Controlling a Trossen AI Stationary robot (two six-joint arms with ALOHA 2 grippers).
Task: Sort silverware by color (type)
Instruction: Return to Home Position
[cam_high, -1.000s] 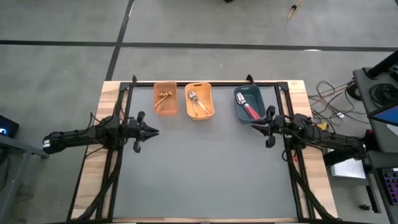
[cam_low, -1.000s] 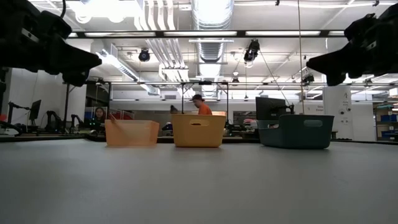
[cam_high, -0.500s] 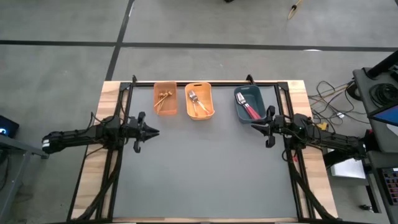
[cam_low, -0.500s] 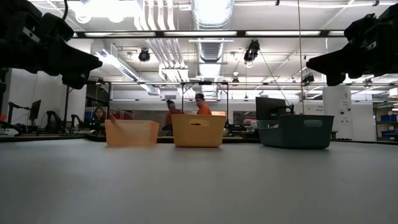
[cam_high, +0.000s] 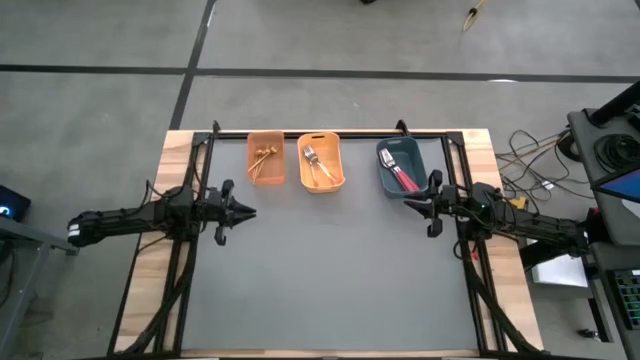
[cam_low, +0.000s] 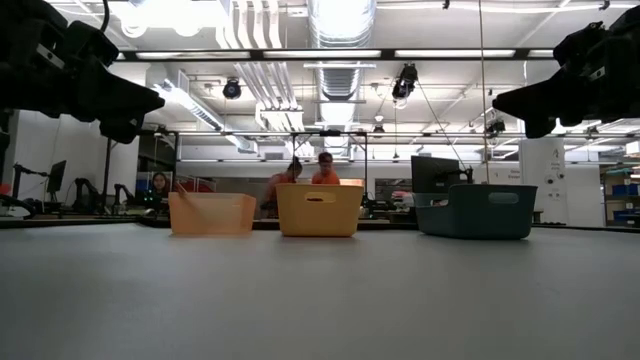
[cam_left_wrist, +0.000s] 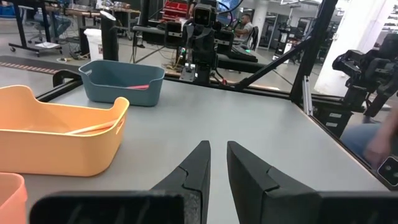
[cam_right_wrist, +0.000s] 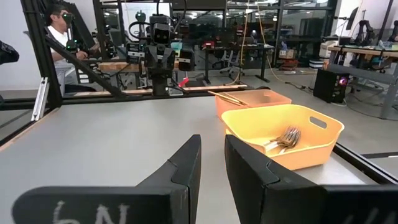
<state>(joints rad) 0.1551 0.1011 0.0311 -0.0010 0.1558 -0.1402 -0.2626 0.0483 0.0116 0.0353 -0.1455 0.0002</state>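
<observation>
Three bins stand in a row at the table's far edge. The pale orange bin (cam_high: 265, 158) holds gold forks (cam_right_wrist: 227, 98). The orange bin (cam_high: 321, 162) holds silver-tined forks (cam_right_wrist: 283, 137) with orange handles. The blue-grey bin (cam_high: 400, 167) holds red-pink-handled forks (cam_left_wrist: 134, 87). My left gripper (cam_high: 250, 212) hangs level above the table's left side, pointing toward the right. My right gripper (cam_high: 408, 200) hangs level at the right, just near of the blue-grey bin. In both wrist views the fingers stand a narrow gap apart, left gripper (cam_left_wrist: 218, 148) and right gripper (cam_right_wrist: 212, 142), with nothing between them.
The grey tabletop (cam_high: 330, 270) lies bare between the arms and toward the near edge. A black frame rail (cam_high: 330, 134) runs behind the bins. People show in the room beyond the table (cam_low: 310, 170). Cables and gear lie off the table's right edge (cam_high: 530, 160).
Both arms have kept still. Beyond the table, a second person has walked in beside the one behind the orange bin.
</observation>
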